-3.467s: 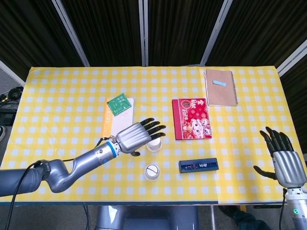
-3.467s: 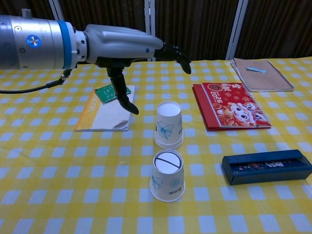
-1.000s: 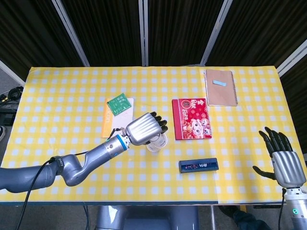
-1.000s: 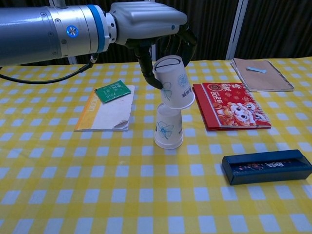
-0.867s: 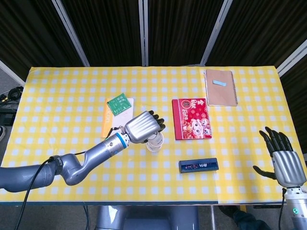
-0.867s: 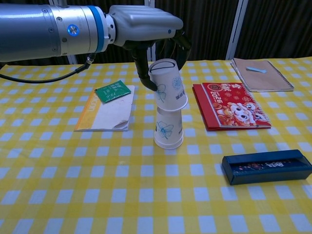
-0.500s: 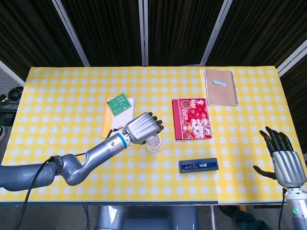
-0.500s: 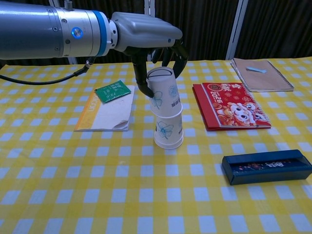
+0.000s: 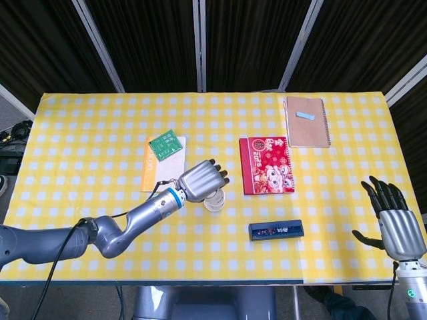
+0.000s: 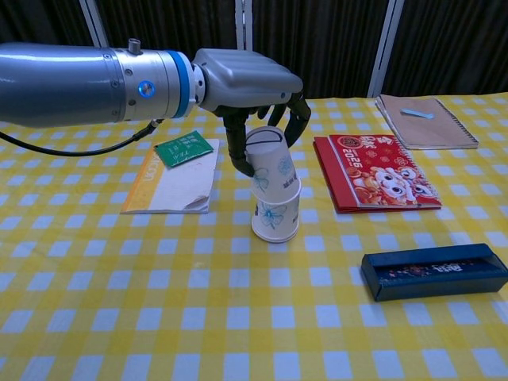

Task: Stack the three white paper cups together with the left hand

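Left robot hand [image 10: 258, 95] grips upside-down white paper cup w/ blue flower print [image 10: 270, 163], tilted, partly seated over the inverted white paper cup stack [image 10: 275, 216] mid-bench [image 10: 95, 317]. Right robot hand [image 9: 393, 217] off bench edge, fingers spread, holding nothing. Red illustrated booklet [image 10: 381, 181] reads "2026"; dark blue box [image 10: 435, 271] label too small to read.

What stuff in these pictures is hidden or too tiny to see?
- Head view: the left hand covers most of the white paper cups; only a rim peeks out.
- Chest view: how many cups are nested in the stack of white paper cups cannot be counted; a third may hide inside.
- Chest view: the right hand is outside the frame.
- Both views: the writing on the dark blue box is too small to read.
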